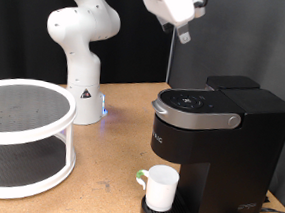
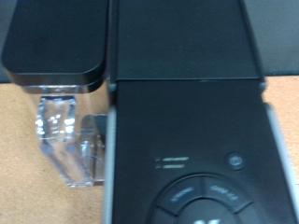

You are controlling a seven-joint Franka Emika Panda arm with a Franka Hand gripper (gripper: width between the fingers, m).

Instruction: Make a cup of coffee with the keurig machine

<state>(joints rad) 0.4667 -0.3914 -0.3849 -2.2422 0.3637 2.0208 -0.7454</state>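
Note:
The black keurig machine (image 1: 215,133) stands at the exterior view's right with its silver-handled lid down. A small white cup (image 1: 161,186) with a green-tinted handle sits on the drip tray under the brew head. My gripper (image 1: 184,34) hangs high above the machine, near the exterior view's top, touching nothing. The wrist view looks straight down on the keurig machine (image 2: 187,121) and its top buttons (image 2: 201,191). My fingers do not show there, and the cup is hidden in that view.
A white two-tier round rack (image 1: 19,136) stands at the exterior view's left on the wooden table (image 1: 118,155). The arm's white base (image 1: 83,96) is behind it. The machine's clear water tank (image 2: 70,140) with a black lid (image 2: 56,42) sits beside its body.

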